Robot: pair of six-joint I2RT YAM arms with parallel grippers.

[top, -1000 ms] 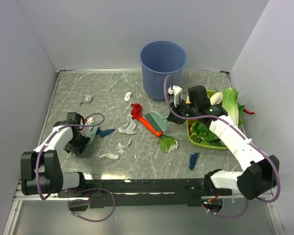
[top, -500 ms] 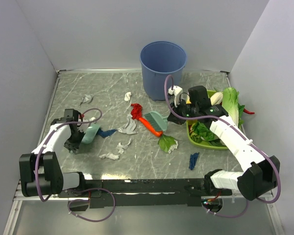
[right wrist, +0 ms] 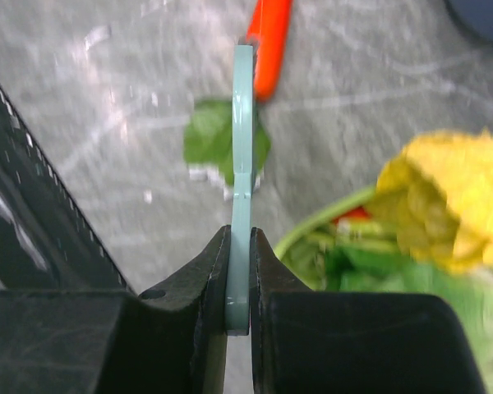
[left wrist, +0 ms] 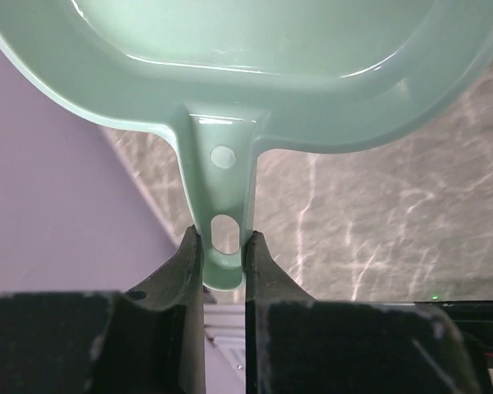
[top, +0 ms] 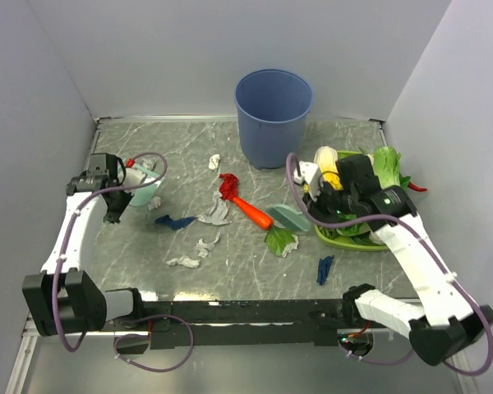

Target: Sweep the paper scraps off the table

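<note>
Marbled grey-green table [top: 230,271] (white-veined), scattered paper scraps [top: 184,262], pale lilac walls [top: 148,57]

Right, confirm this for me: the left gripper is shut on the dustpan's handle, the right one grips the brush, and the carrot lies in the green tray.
Not in the tray: the top view shows the carrot lying on the table, beside the red scrap. The rest holds.
</note>
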